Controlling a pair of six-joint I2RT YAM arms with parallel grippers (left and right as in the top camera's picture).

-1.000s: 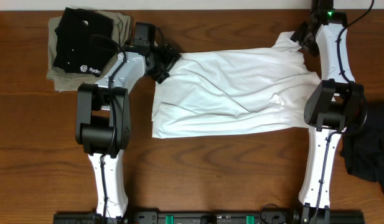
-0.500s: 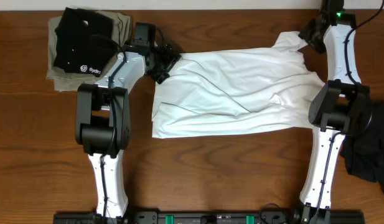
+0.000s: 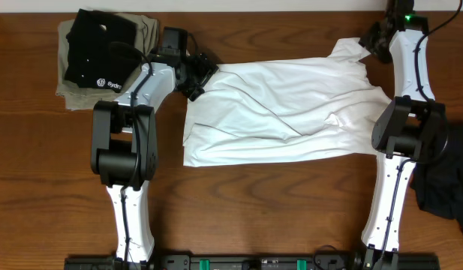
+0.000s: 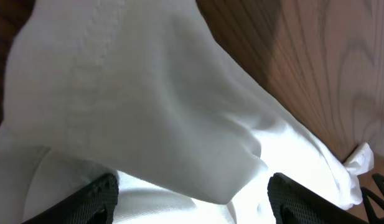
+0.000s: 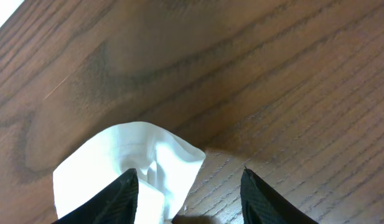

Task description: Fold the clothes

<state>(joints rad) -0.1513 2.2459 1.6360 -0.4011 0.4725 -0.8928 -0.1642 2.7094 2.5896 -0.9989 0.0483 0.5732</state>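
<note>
The clothes are a wrinkled white T-shirt [image 3: 284,105] spread flat across the middle of the wooden table. My left gripper [image 3: 199,75] sits at the shirt's far left corner. Its jaws stand wide open in the left wrist view [image 4: 192,199], with a raised fold of the white fabric [image 4: 148,93] lying between the fingers [image 4: 101,194]. My right gripper [image 3: 371,41] is at the far right sleeve. It is open [image 5: 189,183] in the right wrist view. The sleeve's bunched corner [image 5: 129,155] lies against the left finger and partly fills the gap. The rest of the gap shows bare wood.
A folded black shirt with a small white logo [image 3: 100,49] lies on a folded khaki garment [image 3: 148,30] at the far left. A dark cloth [image 3: 445,187] lies at the right edge beside the right arm's base. The table's far edge runs just behind both grippers.
The right arm has shifted slightly back and to the right, bringing its gripper to the sleeve's tip. The left arm and the shirt have not moved.
</note>
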